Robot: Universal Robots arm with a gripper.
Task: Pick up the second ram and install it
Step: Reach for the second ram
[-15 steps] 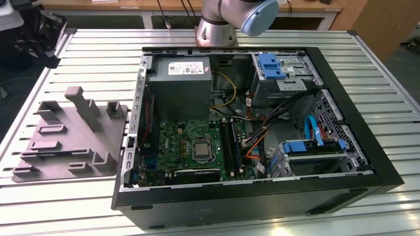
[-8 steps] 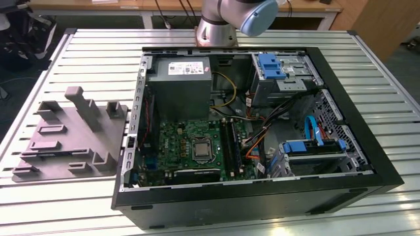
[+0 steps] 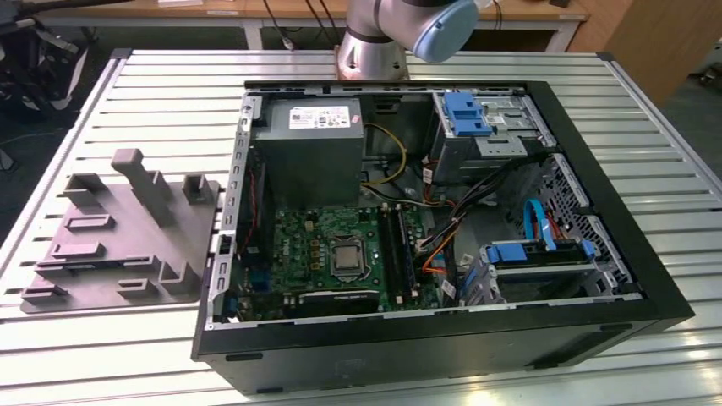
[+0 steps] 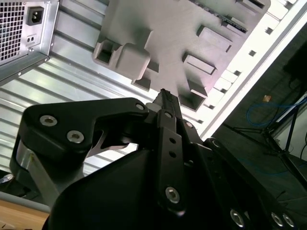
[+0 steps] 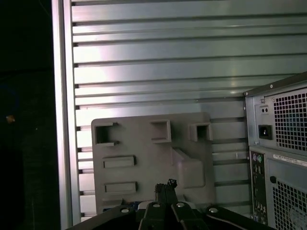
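An open computer case (image 3: 451, 342) lies on a slatted metal worktop (image 3: 169, 93), with a grey tray (image 3: 113, 245) (image 4: 158, 28) (image 5: 139, 143) just beside it at the exterior view's left. The ram (image 3: 387, 241) (a long dark strip) sits in a holder on the grey tray. In both wrist views the gripper (image 4: 165, 96) (image 5: 165, 184) hovers over the tray, fingers clenched together.

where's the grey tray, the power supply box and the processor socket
grey tray (image 3: 118, 254), exterior view, its flat base
power supply box (image 3: 307, 165), exterior view, its grey top face
processor socket (image 3: 345, 256), exterior view, its silver centre
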